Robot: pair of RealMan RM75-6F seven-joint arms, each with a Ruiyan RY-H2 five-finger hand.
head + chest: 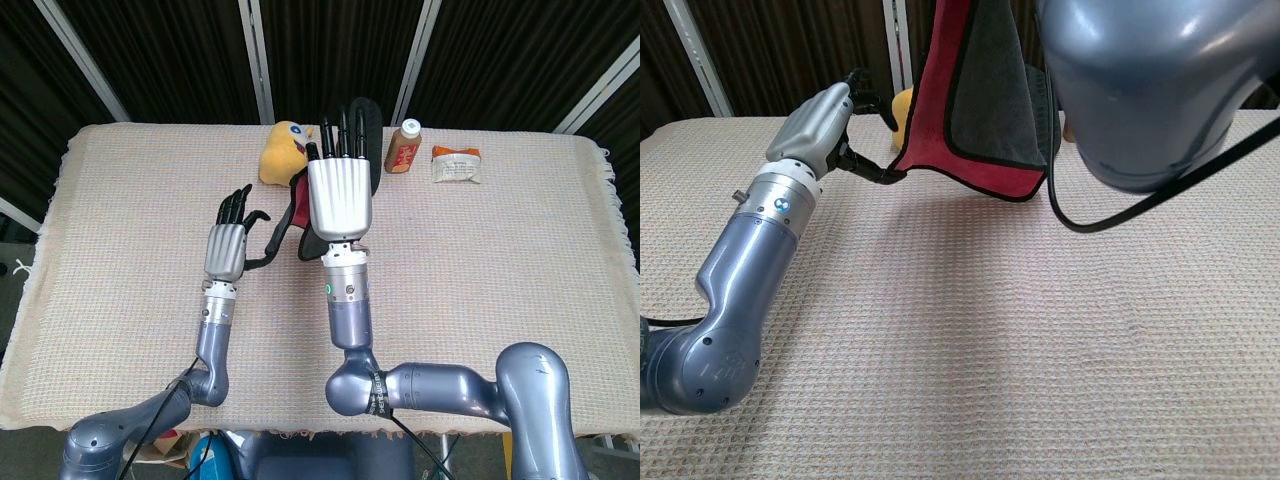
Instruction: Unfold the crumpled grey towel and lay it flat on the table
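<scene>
The left robot hand (226,247) has a lower corner of the grey towel (990,95) only at its thumb, its fingertips standing well apart from it, and is drawing that corner toward the counter's left edge. The right robot hand (340,197) is hanging raised over the middle of the counter (500,270) with its fingers extended toward the far edge; the towel is dangling beneath it, so it is evidently gripping the upper part, though the hold itself is hidden behind the palm. The towel, grey with a red border and reverse, is hanging clear of the counter near its far-centre, partly opened but folded over on itself. To do this step well, the two robot hands should be pulling steadily apart until the edge between them is taut, pinching firmly with both, then lowering the cloth onto the open middle of the counter. Beyond the towel, by the far edge, a yellow plush toy (281,150), a small bottle (402,147) and a snack packet (456,163) are lying, so the spreading should be staying well short of them.
</scene>
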